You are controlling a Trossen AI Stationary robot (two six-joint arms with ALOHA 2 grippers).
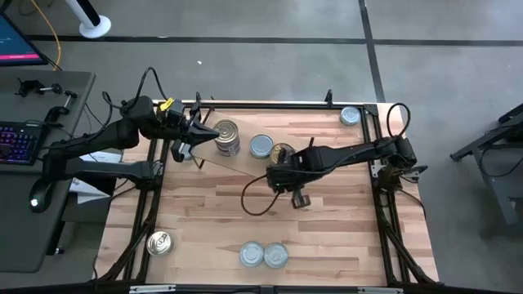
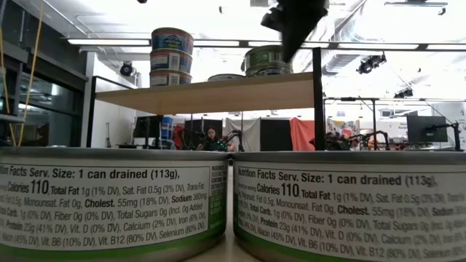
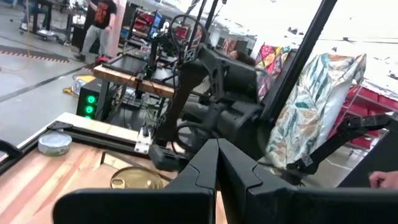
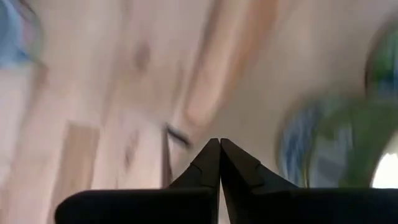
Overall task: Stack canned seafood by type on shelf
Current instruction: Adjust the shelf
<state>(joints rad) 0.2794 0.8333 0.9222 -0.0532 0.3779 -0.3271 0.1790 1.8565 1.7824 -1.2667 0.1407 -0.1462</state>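
The shelf (image 1: 214, 161) (image 2: 211, 93) stands at the table's far left. On it are a stack of blue-labelled tins (image 1: 227, 137) (image 2: 172, 57), a pale tin (image 1: 261, 147) (image 2: 226, 76) and two green-labelled tins, one on the other, the top one gold-lidded. My left gripper (image 1: 206, 133) (image 3: 217, 152) is shut and sits just left of the stack. My right gripper (image 1: 279, 167) (image 2: 287, 47) (image 4: 219, 146) is also shut. It hangs in front of the gold tin with its tips pointing down. My right gripper's shut tips reach down in front of the gold-lidded tin (image 2: 280, 54) on the shelf. I cannot tell whether they touch it. My left gripper touches nothing that shows.
Two tins (image 1: 252, 255) (image 1: 276, 255) stand side by side at the near edge and fill the low view (image 2: 109, 204) (image 2: 357, 204). Another tin (image 1: 159, 242) is near left, and one (image 1: 350, 116) (image 3: 55, 143) sits in the far right corner. Bare wood lies mid-table. A black cable (image 1: 257, 200) loops below the right arm.
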